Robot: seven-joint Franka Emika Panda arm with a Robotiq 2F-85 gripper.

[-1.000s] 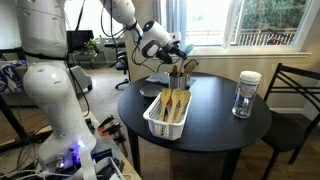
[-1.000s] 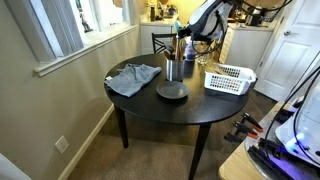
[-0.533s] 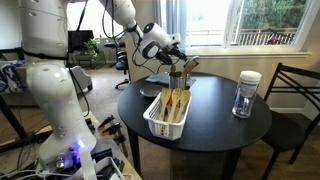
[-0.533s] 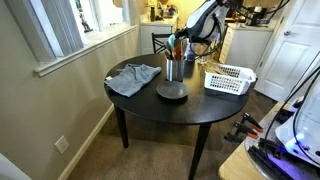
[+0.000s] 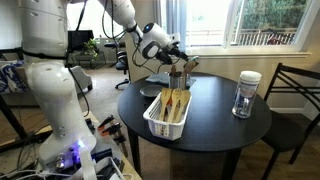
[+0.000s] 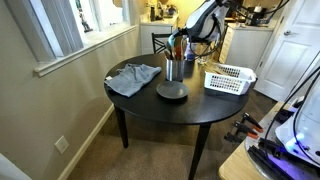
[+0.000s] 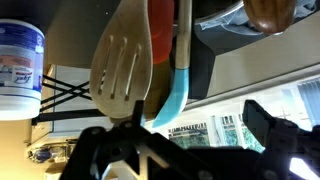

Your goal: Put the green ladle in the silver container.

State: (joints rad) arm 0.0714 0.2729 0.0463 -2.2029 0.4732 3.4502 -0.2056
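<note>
The green ladle (image 7: 180,85) hangs in the wrist view as a turquoise head on a wooden handle beside a tan slotted spatula (image 7: 125,65). Both stand among other wooden utensils in the silver container (image 5: 177,78) (image 6: 174,70) on the round black table. My gripper (image 7: 190,135) hovers just above the utensil tops, seen in both exterior views (image 5: 183,50) (image 6: 186,40). Its jaws are wide open. The ladle's tip lies between the two dark fingers (image 7: 265,125) and touches neither.
A white slotted basket (image 5: 167,113) (image 6: 230,78) with wooden utensils sits near the table edge (image 5: 215,140). A lidded plastic tub (image 5: 246,93) (image 7: 20,60), a grey cloth (image 6: 134,77) and a dark round disc (image 6: 171,92) are also on it. A chair (image 5: 295,90) stands close by.
The jaws have gone from shut to wide open, letting go of the ladle's head. The arm has hardly moved above the container.
</note>
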